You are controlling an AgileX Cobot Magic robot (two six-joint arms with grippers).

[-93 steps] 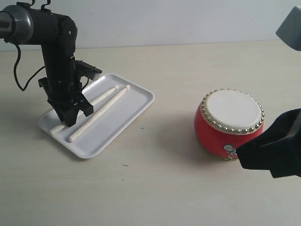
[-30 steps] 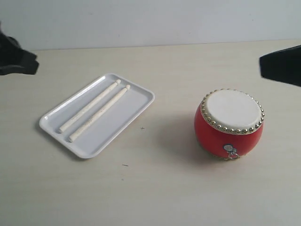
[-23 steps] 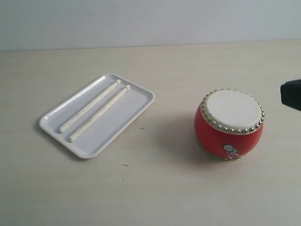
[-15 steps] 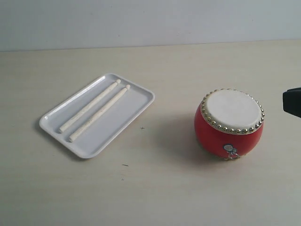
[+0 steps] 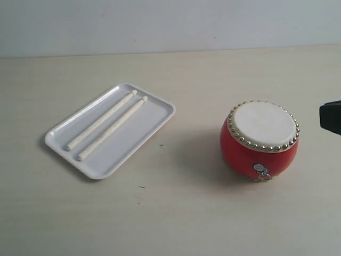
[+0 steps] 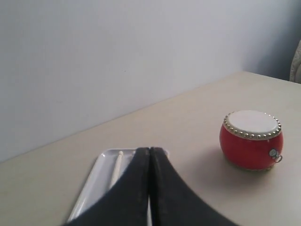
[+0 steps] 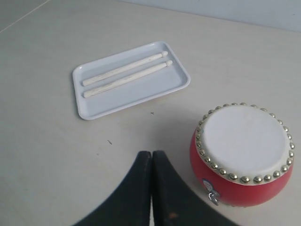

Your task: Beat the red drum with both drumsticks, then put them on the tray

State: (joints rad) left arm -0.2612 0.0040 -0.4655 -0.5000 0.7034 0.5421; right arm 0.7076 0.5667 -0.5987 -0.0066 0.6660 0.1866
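The red drum (image 5: 259,141) stands upright on the table at the right, cream skin up; it also shows as the red drum (image 6: 251,140) and the red drum (image 7: 242,155). Both drumsticks (image 5: 106,128) lie side by side in the white tray (image 5: 152,122) at the left, free of any grip. They show again as drumsticks (image 7: 126,74) in the tray (image 7: 91,109). My left gripper (image 6: 150,150) is shut and empty, raised back from the tray (image 6: 96,176). My right gripper (image 7: 151,154) is shut and empty beside the drum. A dark edge of the right arm (image 5: 331,117) shows at the frame's right.
A pale wall (image 5: 170,24) runs along the table's far edge. Bare beige tabletop (image 5: 186,213) lies between tray and drum and in front of both.
The left arm pulled away from the tray and left the exterior view. The right arm withdrew to the right edge. Both sticks stay lying in the tray.
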